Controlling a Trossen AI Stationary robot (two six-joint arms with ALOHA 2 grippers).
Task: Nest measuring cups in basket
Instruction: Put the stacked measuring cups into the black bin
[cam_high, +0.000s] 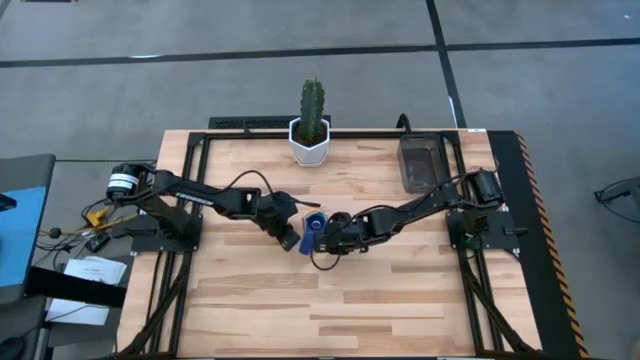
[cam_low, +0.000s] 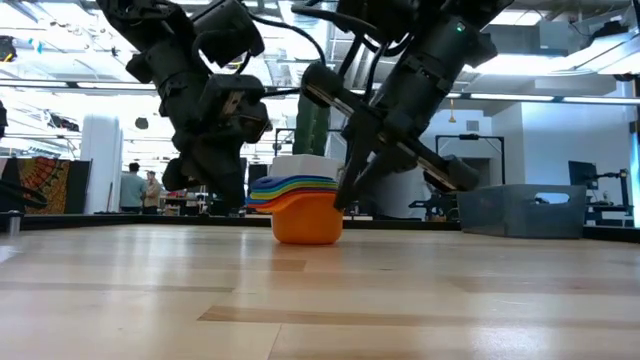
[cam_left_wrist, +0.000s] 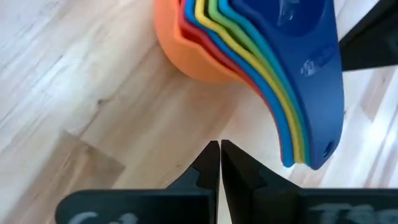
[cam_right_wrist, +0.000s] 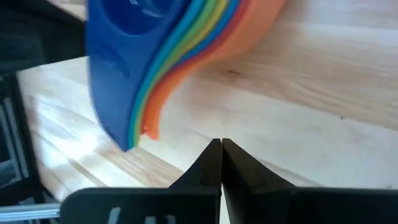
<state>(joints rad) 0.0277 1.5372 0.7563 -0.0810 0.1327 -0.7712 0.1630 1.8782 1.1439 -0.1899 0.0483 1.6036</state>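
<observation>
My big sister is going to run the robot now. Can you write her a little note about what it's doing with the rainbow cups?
Left gripper: shut, empty, low beside the cups at mid-table.
Right gripper: shut, empty, close on the cups' other side.
Measuring cups: all nested in one stack, orange at the bottom, dark blue on top, standing on the table between the two grippers, handles fanned to one side.
Basket: at the table's far right, away from the stack; no cups show in it.
Done: cups nested.
Left: grip the stack, carry it to the basket and set it inside.
</observation>
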